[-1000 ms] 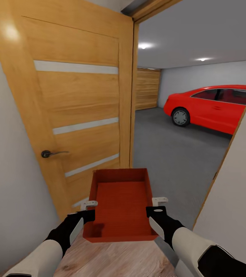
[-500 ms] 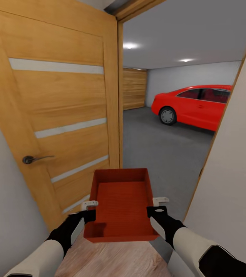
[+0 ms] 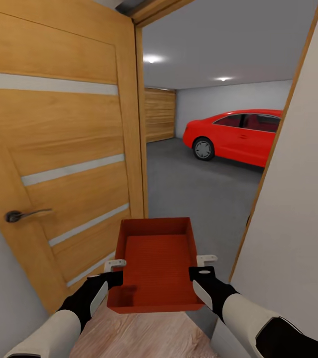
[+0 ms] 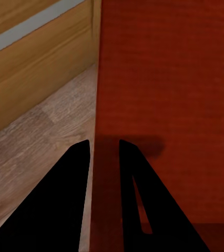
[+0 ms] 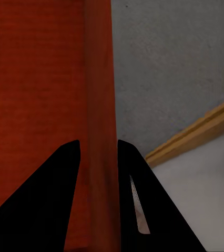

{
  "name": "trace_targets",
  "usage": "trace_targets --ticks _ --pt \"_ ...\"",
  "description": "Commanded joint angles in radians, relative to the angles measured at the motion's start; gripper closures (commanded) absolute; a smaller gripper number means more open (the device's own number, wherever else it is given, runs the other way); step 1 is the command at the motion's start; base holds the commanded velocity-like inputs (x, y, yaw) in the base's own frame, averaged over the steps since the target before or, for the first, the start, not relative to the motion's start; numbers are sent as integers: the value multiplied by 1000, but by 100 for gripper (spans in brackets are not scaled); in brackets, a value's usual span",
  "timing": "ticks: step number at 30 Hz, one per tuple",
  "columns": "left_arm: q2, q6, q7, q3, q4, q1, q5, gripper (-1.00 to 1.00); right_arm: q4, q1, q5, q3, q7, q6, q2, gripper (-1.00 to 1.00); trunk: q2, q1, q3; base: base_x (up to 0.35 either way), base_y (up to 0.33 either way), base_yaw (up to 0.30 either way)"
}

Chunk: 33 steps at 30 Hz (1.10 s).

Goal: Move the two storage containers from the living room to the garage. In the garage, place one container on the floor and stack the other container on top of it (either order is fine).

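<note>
carrying one storage container [image 3: 155, 266] through the doorway, left gripper [image 3: 115, 272] and right gripper [image 3: 202, 267] each pinching a side wall. next: roll onto the grey garage floor [image 3: 193, 189], clear of the door [image 3: 54, 149].

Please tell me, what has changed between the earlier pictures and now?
The camera has moved: the whole view shifted, so the open door and the red car slid leftward and the wall at the right fills more. Unchanged: the storage container stays gripped by the left gripper and right gripper.
</note>
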Motion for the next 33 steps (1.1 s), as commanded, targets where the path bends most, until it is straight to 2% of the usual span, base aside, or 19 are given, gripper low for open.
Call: trace_targets --ticks 1,9,22,33 --pt "-11 7 36 17 -64 -1 -16 100 2 0 -7 3 -43 9 1 100 -2 1 -2 1 0 -242" --pt "-11 7 36 17 -64 -1 -16 100 2 0 -7 3 -43 8 1 100 -2 1 -2 29 17 -216" --pt "-11 7 36 17 -64 -1 -16 100 2 0 -7 3 -43 7 0 100 -2 1 -2 230 201 -33" --pt "-11 7 36 17 -64 -1 -16 100 2 0 -7 3 -43 9 1 100 -2 1 -2 64 48 -238"
